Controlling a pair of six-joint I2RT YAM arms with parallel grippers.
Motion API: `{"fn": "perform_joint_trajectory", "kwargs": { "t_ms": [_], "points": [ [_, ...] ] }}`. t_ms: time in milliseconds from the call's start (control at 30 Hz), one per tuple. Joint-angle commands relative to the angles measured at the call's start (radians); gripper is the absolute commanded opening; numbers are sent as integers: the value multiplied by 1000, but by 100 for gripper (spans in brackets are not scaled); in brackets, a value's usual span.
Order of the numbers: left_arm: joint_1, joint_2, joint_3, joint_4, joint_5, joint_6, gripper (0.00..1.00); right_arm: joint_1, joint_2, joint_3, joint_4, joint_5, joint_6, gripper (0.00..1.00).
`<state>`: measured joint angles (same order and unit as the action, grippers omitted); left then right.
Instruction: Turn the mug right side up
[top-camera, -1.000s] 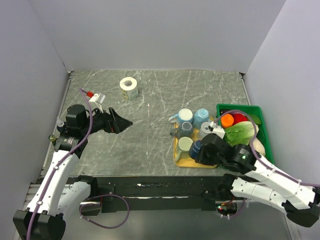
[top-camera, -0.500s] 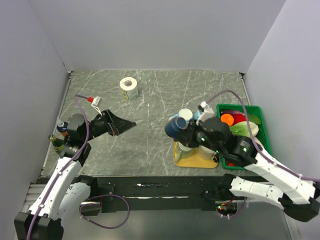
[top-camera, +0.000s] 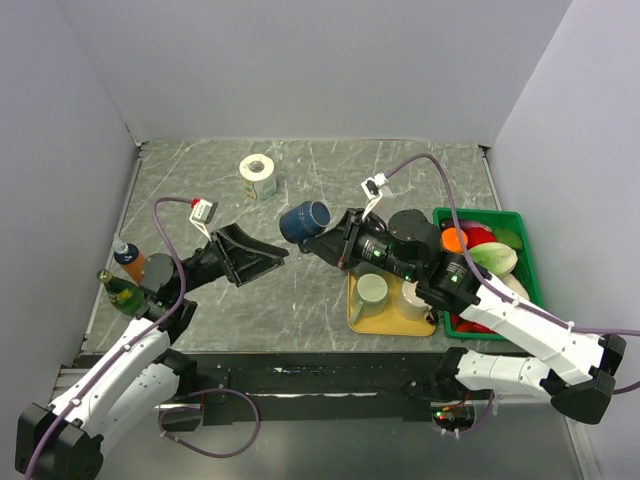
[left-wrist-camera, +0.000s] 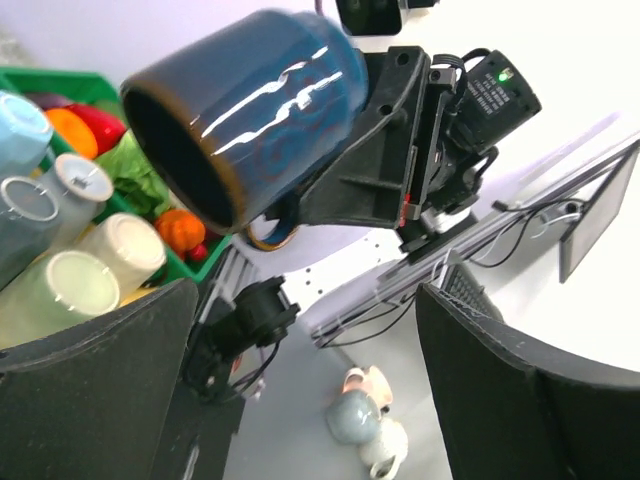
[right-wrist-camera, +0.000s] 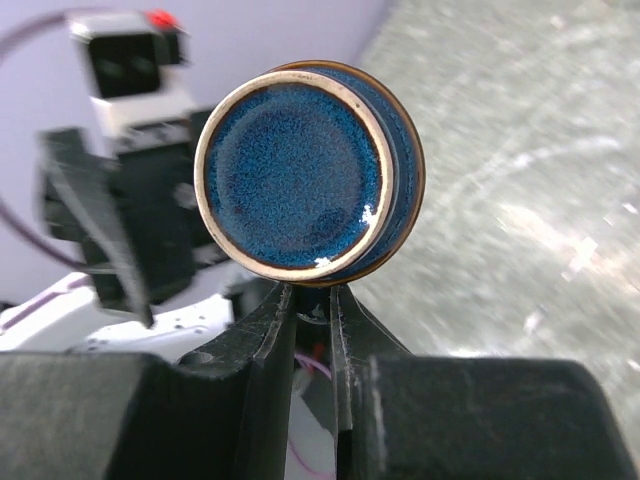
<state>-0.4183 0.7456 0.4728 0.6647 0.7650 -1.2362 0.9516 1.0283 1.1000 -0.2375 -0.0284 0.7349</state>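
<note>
My right gripper (top-camera: 325, 240) is shut on the handle of a dark blue mug (top-camera: 303, 220) and holds it in the air over the middle of the table, on its side. The right wrist view shows the mug's base (right-wrist-camera: 292, 180) toward the camera above the closed fingers (right-wrist-camera: 275, 330). In the left wrist view the mug's mouth (left-wrist-camera: 240, 110) faces my left gripper (left-wrist-camera: 300, 390). My left gripper (top-camera: 268, 255) is open and empty, raised, pointing at the mug from the left, apart from it.
A yellow tray (top-camera: 385, 318) holds several mugs (top-camera: 371, 291). A green bin (top-camera: 520, 250) of vegetables stands at the right. A tape roll (top-camera: 258, 176) lies at the back. Two bottles (top-camera: 128, 256) stand at the left edge.
My right gripper has lifted the blue mug off the tray and carried it left and back. My left gripper has risen and swung right toward it.
</note>
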Motion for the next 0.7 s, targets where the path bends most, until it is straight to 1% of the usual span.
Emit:
{"fn": "perform_joint_trajectory", "kwargs": {
  "t_ms": [0,33,100,133,200,267,300,400,533,667],
  "points": [
    [-20,12,-2,179,-66,-97,95,6,-28,40,233,-42,21,0],
    [-23,18,22,149,-67,-92,91,4,-31,31,268,-44,29,0],
    [-36,23,39,113,-94,-71,89,4,-31,11,303,-56,43,0],
    [-39,21,46,113,-104,-69,86,6,-30,8,311,-65,49,0],
    [-50,24,49,147,-121,-77,84,4,-25,-3,337,-77,54,0],
    [-53,46,66,138,-115,-75,82,4,-19,-5,357,-94,60,0],
    [-56,54,75,135,-99,-80,79,7,-11,-6,363,-100,64,0],
    [-63,70,81,171,-92,-92,75,6,-1,-17,377,-113,73,0],
    [-70,75,78,180,-112,-89,72,6,13,-26,395,-128,84,0],
    [-71,81,82,191,-121,-95,72,6,26,-28,399,-145,98,0]
  ]
}}
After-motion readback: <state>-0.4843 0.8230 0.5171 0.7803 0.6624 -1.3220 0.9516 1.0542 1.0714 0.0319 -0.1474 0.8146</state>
